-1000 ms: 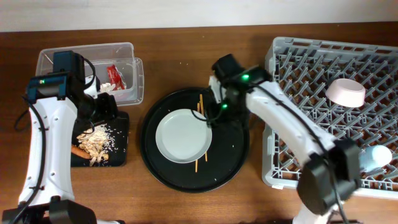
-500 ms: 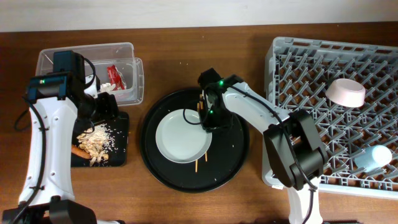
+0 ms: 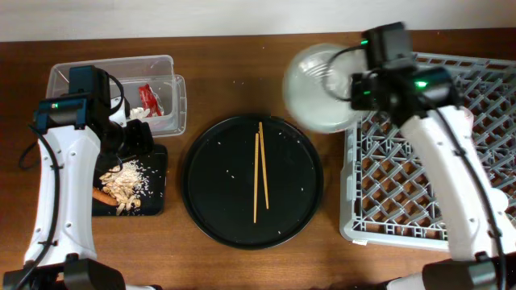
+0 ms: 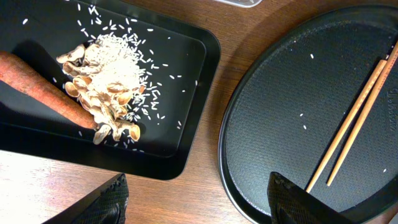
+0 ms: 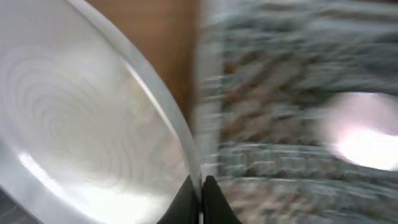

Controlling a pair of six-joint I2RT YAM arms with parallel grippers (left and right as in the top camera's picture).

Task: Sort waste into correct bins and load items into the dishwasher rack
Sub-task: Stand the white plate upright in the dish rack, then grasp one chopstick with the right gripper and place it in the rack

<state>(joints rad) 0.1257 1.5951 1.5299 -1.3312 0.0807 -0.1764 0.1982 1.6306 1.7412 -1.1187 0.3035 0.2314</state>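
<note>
My right gripper point(image 3: 355, 89) is shut on the rim of the pale grey-green plate point(image 3: 321, 87), held in the air at the far-left corner of the dishwasher rack point(image 3: 419, 185). The right wrist view is blurred: the fingers point(image 5: 200, 186) pinch the plate point(image 5: 81, 124) edge, with the rack point(image 5: 273, 143) and a white bowl point(image 5: 367, 134) beyond. Two chopsticks point(image 3: 260, 169) lie on the round black tray point(image 3: 210, 193). My left gripper point(image 4: 193, 205) hangs open and empty between the shallow black tray point(image 4: 186, 81) and the round tray point(image 4: 280, 112).
The shallow black tray point(image 3: 157, 201) holds a carrot point(image 4: 37, 81) and beige food scraps point(image 4: 109, 81) with scattered rice. Behind it the clear tub point(image 3: 72, 74) contains the red-and-white wrapper point(image 3: 150, 98). The right arm stretches across the rack.
The right gripper shut on the plate, lifted it off the round tray and swung it up and right to the rack's corner, uncovering the chopsticks. The left arm stayed still.
</note>
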